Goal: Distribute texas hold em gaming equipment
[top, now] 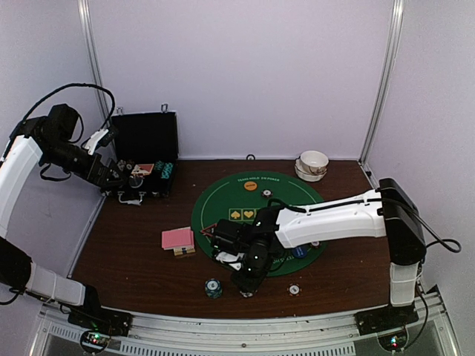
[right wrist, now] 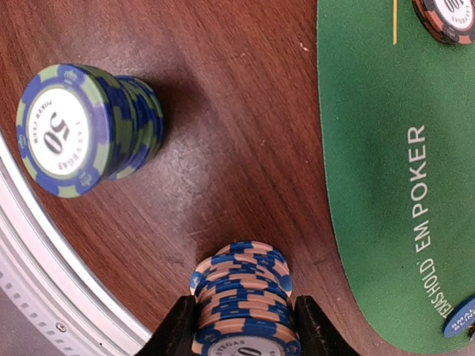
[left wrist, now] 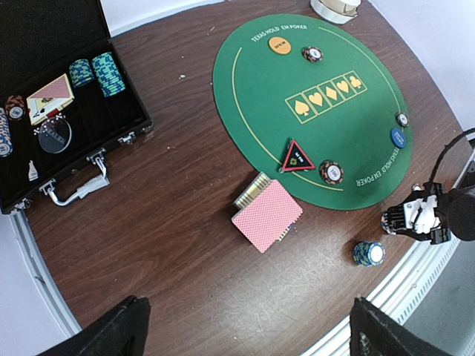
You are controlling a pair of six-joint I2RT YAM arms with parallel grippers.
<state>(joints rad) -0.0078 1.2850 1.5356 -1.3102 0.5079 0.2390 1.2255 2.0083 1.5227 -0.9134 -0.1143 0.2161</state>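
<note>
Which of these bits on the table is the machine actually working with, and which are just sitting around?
Part of the job: pink-backed playing card deck, blue-and-green chip stack, blue-and-pink chip stack, orange disc button, blue disc button, red-black triangle marker.
Just lying about: open black hard case, stacked white bowls.

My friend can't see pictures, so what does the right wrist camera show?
A blue-and-pink poker chip stack stands between the right gripper's fingers on the brown table. A blue-green stack marked 50 stands apart; a green mat lies right.
</note>
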